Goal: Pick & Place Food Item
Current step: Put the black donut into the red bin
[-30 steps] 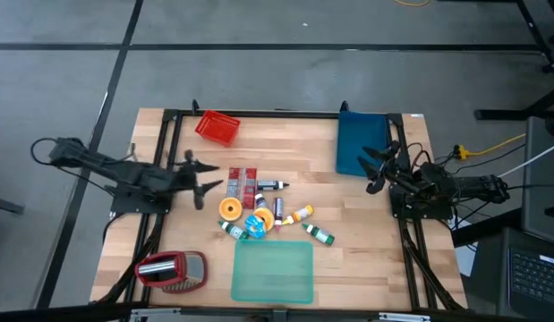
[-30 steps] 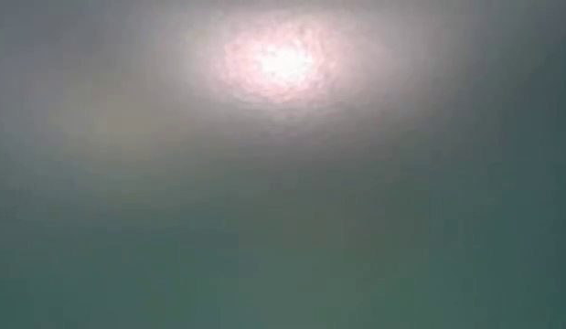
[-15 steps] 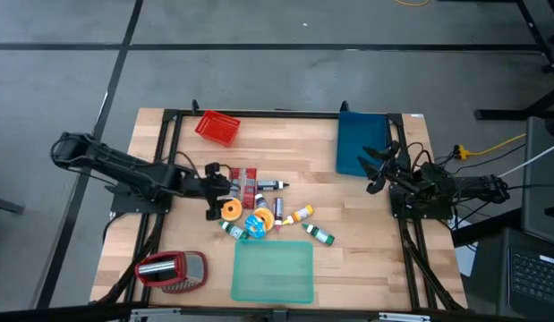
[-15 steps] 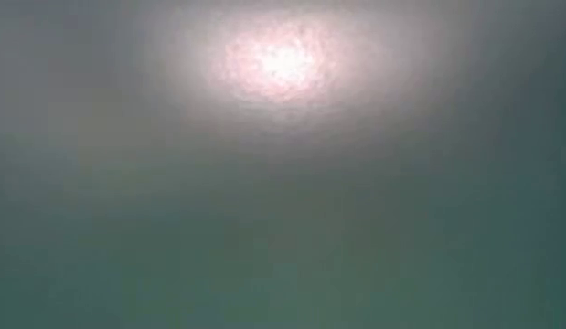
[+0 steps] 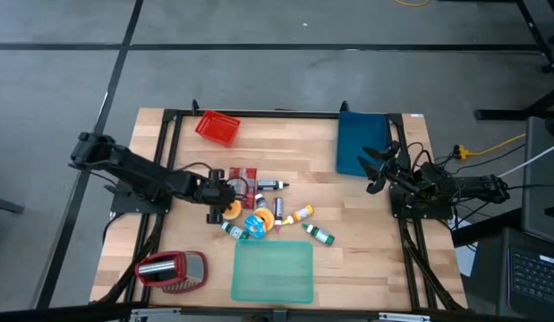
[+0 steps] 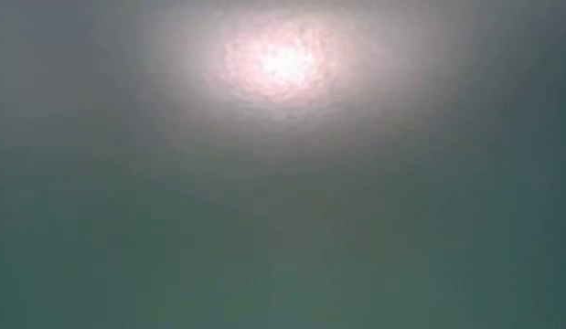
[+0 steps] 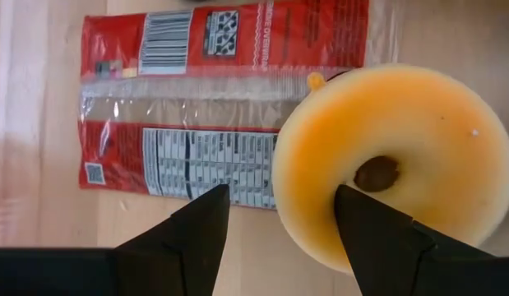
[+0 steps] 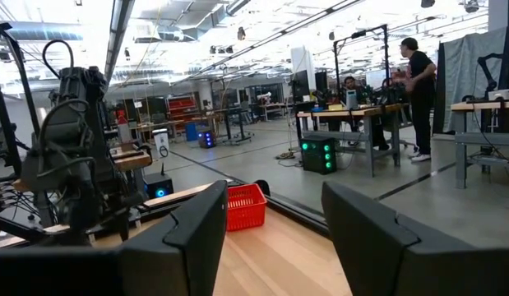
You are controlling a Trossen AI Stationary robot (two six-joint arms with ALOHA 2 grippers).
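- The left gripper (image 7: 275, 226) is seen with jaws spread, nothing held, over an orange donut (image 7: 394, 164).
- A red packet (image 7: 221, 107), at the donut's 10 o'clock in the wrist view, bears a barcode; its print cannot be read.
- The right gripper (image 8: 266, 222) is parked, jaws parted and empty.

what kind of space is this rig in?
Looks like a robotics lab or open workshop: concrete floor, workbenches with people in the background, exposed ceiling lights, and a wooden table between two arms.

Low view: blurred haze, bright glare
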